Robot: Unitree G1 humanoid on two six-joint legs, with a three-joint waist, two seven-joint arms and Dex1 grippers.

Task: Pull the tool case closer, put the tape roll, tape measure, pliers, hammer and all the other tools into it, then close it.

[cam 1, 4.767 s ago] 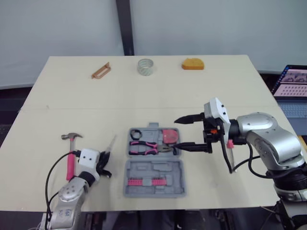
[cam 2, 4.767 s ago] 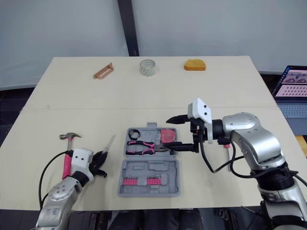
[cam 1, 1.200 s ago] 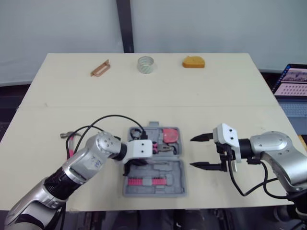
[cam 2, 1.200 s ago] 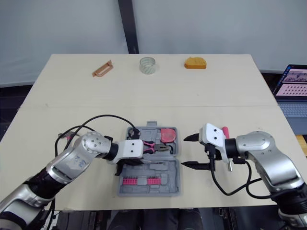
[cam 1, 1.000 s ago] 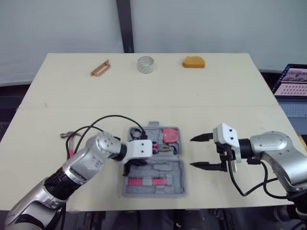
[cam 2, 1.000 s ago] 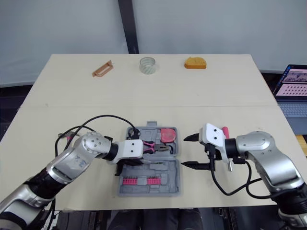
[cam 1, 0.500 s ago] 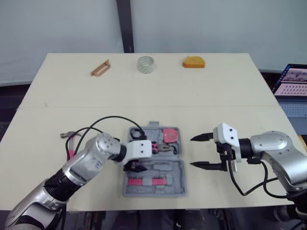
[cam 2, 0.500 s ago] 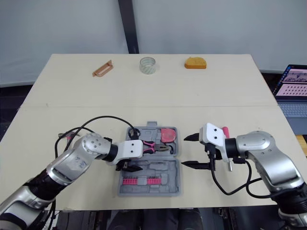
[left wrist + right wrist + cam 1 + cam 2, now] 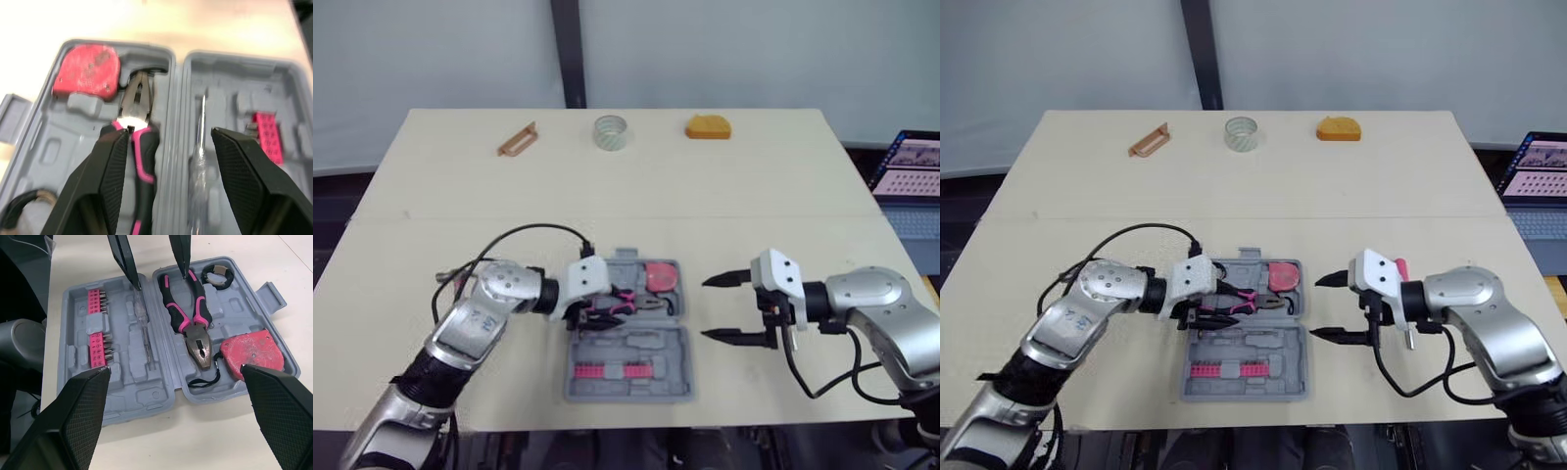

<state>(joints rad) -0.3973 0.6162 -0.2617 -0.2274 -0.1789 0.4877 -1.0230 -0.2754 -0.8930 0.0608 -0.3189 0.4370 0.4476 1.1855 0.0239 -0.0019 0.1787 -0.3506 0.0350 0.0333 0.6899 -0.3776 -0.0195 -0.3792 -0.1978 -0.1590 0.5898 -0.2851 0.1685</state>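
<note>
Your left fingers (image 9: 110, 176) hang open over the tool case (image 9: 656, 367) (right fingers (image 9: 722, 280) open too, beside it), and the tape roll (image 9: 611, 132) sits far back on the desk (image 9: 783, 196), nearer the left fingers.

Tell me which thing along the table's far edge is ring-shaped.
The translucent tape roll, in the middle: a hollow ring. The brown piece on its left and orange block on its right are not.

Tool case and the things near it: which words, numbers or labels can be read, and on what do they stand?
Tape measure: a faint marking on its red shell, too blurred to read.
Laptop screen: content too small to read.
No legible text elsewhere.
</note>
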